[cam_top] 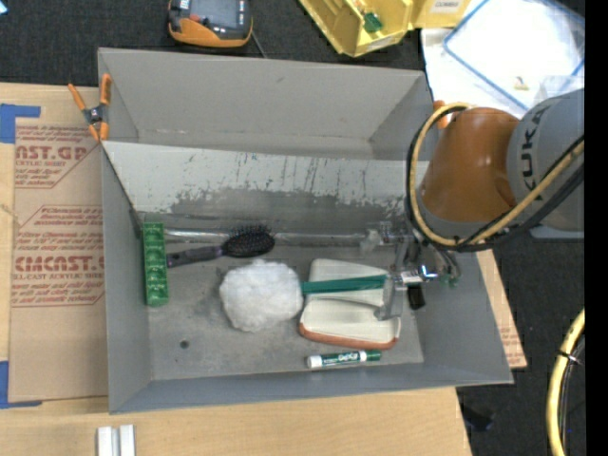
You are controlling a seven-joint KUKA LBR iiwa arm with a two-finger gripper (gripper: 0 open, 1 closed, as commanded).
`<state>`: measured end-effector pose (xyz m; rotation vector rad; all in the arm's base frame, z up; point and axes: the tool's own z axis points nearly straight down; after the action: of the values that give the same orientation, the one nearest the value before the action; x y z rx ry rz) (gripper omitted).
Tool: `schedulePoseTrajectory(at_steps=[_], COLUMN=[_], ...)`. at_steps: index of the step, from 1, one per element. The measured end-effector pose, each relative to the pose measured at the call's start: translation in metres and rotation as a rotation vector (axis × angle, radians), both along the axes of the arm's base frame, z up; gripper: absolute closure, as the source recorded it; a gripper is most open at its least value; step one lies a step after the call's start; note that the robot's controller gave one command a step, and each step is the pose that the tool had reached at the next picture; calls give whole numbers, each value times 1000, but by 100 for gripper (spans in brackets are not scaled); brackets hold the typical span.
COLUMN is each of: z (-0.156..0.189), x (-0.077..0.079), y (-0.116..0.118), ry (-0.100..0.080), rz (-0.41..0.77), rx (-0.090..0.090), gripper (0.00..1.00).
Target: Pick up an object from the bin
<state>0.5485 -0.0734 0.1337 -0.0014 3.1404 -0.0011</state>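
The pincer sits at the right side of a flat white pad with a brown edge. A green stick lies just beside it. The pad looks light and squashy, so its thin edge seems best to pinch. I cannot tell how open the pincer is or if it holds anything.

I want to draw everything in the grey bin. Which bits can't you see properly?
Camera view:
- Green-handled stick lying on the white-and-tan flat block: its right end is hidden by the gripper.
- White marker pen with green markings: its label is too small to read.
- Grey metal bin: its right wall is partly hidden by the arm's orange cover.
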Motion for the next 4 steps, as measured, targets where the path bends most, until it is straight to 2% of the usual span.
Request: schedulePoseTrajectory(at_steps=[1, 2, 3, 4], z=[-63, -19, -52, -60], x=[27, 29, 25, 36], y=[22, 33, 26, 28], ry=[1, -9, 11, -7], rz=[-34, 2, -24, -18], rx=[1, -2, 2, -1], gripper=[0, 0, 0, 0])
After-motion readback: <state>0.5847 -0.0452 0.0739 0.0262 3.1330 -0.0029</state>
